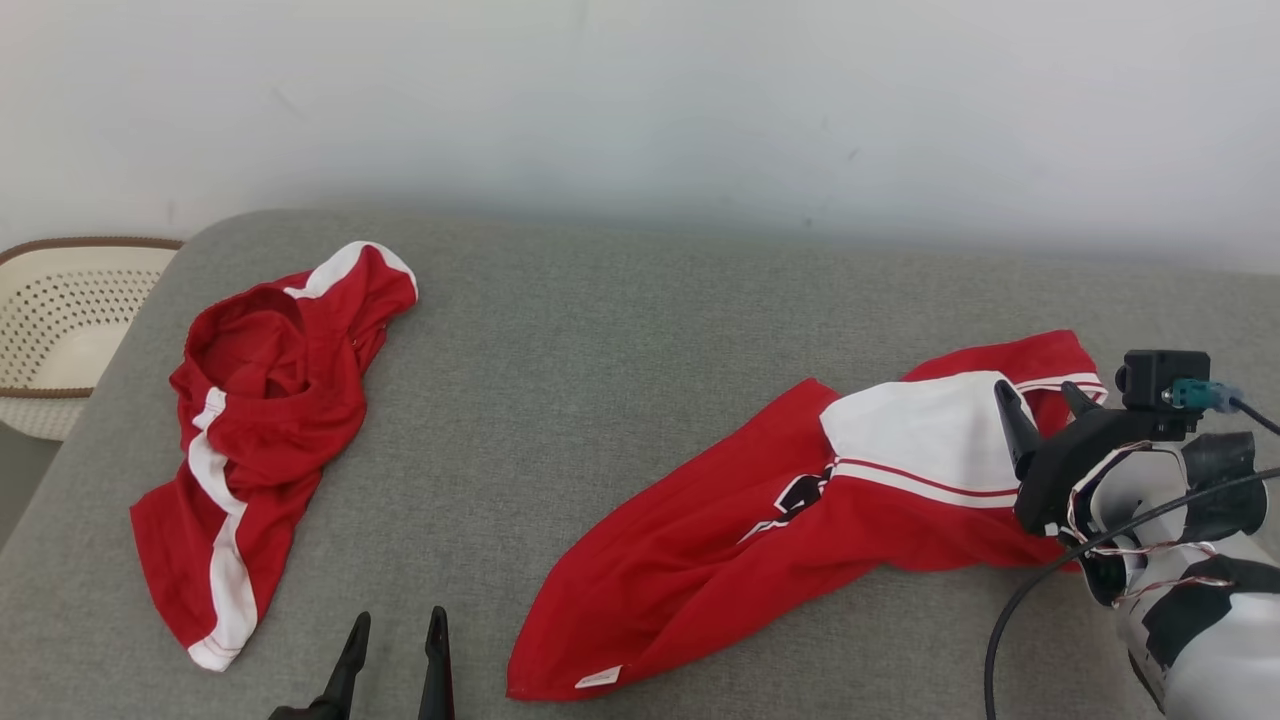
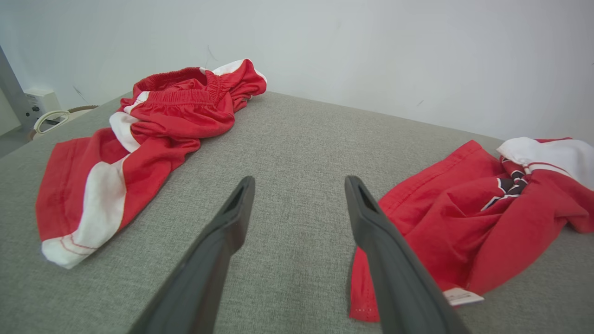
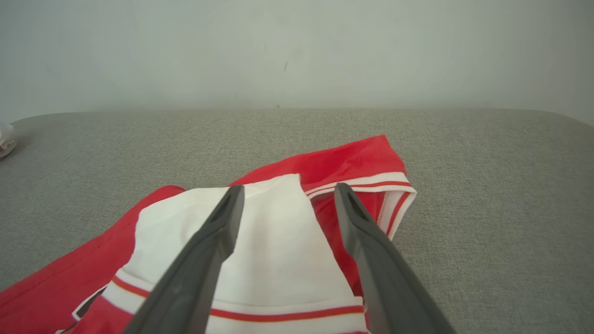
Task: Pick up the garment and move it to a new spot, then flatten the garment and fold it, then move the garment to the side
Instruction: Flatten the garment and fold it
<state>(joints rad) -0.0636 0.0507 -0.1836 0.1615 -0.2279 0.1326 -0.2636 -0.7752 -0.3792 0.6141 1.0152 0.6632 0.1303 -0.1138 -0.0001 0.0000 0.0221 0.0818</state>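
A crumpled red garment (image 1: 760, 520) with a white sleeve and a dark print lies on the right of the grey cushion (image 1: 600, 330). My right gripper (image 1: 1035, 390) hovers open just over its white sleeve and striped cuff. In the right wrist view the fingers (image 3: 371, 246) straddle the white cloth (image 3: 278, 241) and hold nothing. Near the front edge, my left gripper (image 1: 400, 615) stands open and empty over bare cushion. In the left wrist view it (image 2: 300, 178) points between the two cloth piles, with the garment's hem (image 2: 473, 218) to its right.
Red shorts (image 1: 260, 400) with white side stripes lie bunched at the cushion's left, also seen as the shorts (image 2: 158, 120) in the left wrist view. A white perforated basket (image 1: 60, 320) stands beyond the left edge. A pale wall runs behind.
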